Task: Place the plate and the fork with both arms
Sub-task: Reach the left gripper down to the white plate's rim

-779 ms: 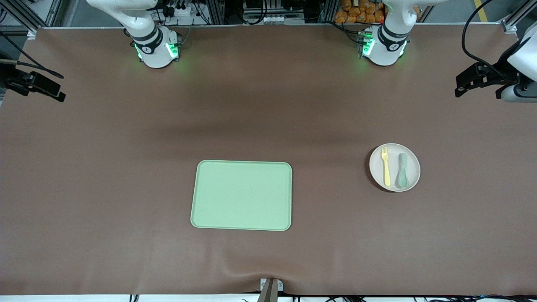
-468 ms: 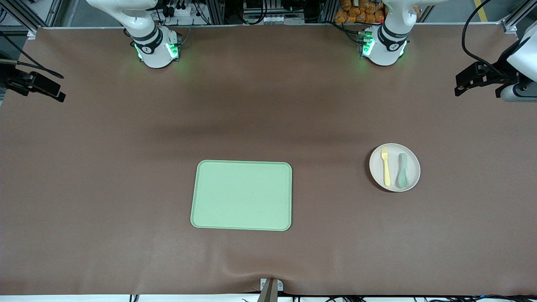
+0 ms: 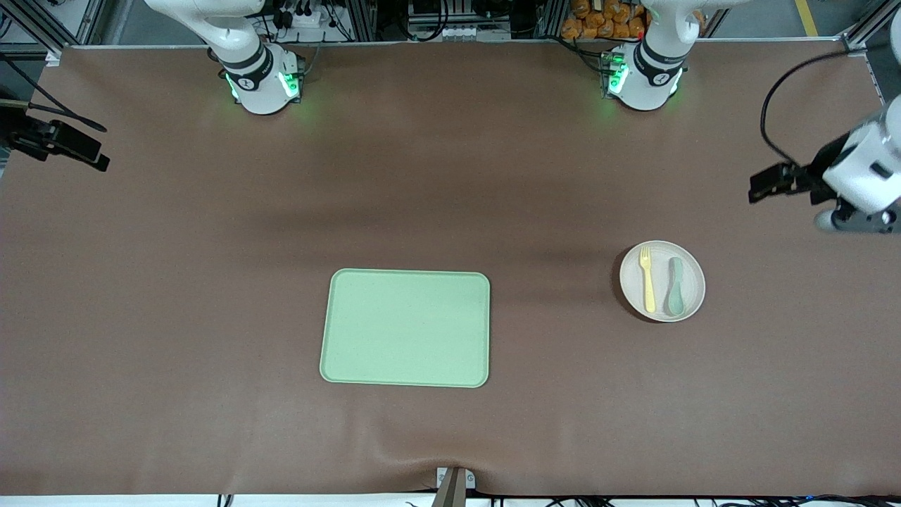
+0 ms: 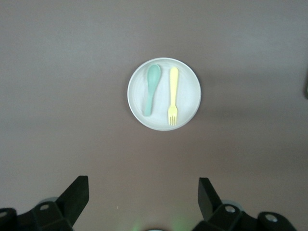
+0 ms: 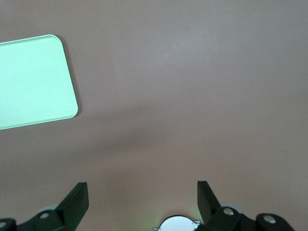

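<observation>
The off-white plate (image 3: 686, 304) rests on the brown table toward the left arm's end, holding the pale yellow fork (image 3: 646, 280) and a grey-green spoon (image 3: 676, 285) side by side. In the left wrist view the plate (image 4: 185, 77) lies below, with the fork (image 4: 173, 95) on it. My left gripper (image 4: 143, 180) hangs open and empty high in the air, short of the plate. The left arm's hand (image 3: 859, 172) shows at the edge of the front view. My right gripper (image 5: 142, 185) waits open and empty high over bare table, near the right arm's base.
A rectangular light green tray (image 3: 405, 328) lies flat near the table's middle, nearer the front camera than both bases; two of its corners (image 5: 33, 79) show in the right wrist view. Cables and a black fixture (image 3: 60, 141) sit at the right arm's end.
The left arm's hand has swung down and inward toward the plate. The right arm, plate, fork and tray have not moved.
</observation>
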Robot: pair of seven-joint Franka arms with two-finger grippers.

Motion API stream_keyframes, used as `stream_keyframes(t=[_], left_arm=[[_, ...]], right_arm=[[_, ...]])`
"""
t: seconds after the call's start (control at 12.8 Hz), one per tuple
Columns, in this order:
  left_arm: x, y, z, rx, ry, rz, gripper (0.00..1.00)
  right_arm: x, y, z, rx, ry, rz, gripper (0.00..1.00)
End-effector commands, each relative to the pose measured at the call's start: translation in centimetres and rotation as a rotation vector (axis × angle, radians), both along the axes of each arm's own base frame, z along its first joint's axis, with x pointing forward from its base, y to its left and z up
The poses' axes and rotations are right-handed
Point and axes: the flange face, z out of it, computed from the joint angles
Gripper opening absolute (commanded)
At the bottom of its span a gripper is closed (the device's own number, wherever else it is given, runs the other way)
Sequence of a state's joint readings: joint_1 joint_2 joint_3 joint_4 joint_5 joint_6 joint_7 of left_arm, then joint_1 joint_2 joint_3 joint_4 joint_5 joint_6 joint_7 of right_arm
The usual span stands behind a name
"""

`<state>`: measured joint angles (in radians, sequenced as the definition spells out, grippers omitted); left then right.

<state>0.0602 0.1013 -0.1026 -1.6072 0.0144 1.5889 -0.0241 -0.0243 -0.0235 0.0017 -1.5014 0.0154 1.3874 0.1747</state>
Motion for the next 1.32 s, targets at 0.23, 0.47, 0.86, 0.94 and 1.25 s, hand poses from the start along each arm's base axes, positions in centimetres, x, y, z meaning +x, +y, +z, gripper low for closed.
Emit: stream_keyframes(t=[0.23,0.47,0.86,0.94,1.25], left_arm=[[0.8,4.8,-14.3,-0.041,-0.001,0.085,1.00],[1.5,7.6,-21.2,-0.057,0.014,0.134,1.00],[0.8,8.2,-29.3,-0.089,-0.006,0.179,0.77],[0.7,8.5,-30.4,-0.098,0.001,0.195,0.73],[0.7,8.7,-34.3,-0.117,0.000,0.224,0.68]], right_arm=[[0.0,-0.8,0.3,-0.005,0.003,-0.013,1.00],[0.1,-0.9,0.3,-0.005,0.003,-0.015,1.00],[0.1,-0.7,0.3,-0.003,0.002,-0.011,1.00],[0.0,-0.5,0.4,-0.003,0.003,-0.008,1.00],[0.1,-0.7,0.3,-0.003,0.002,-0.011,1.00]])
